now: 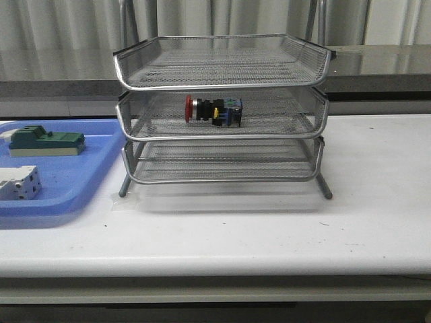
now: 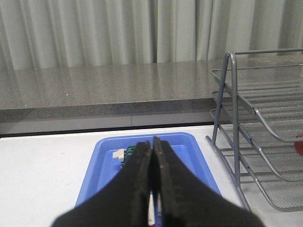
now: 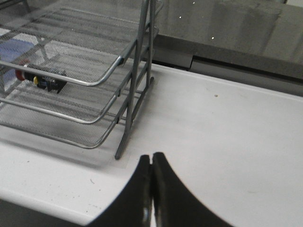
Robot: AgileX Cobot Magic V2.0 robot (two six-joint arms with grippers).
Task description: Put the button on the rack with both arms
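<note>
I see the button point(image 1: 213, 111) lying lengthwise across the rack's point(image 1: 222, 87) middle tier; left gripper point(image 2: 152, 156) and right gripper point(image 3: 151, 165) both pressed together, empty, well clear

The left gripper point(image 2: 152, 156) has its two black fingers point(image 2: 137, 175) pressed flat together, with only a thin seam between them and nothing held. The right gripper point(image 3: 151, 168) stands the same way, its fingers point(image 3: 165, 189) closed tip to tip and empty, raised above the table point(image 3: 227, 142). Neither arm appears in the front view.
</note>
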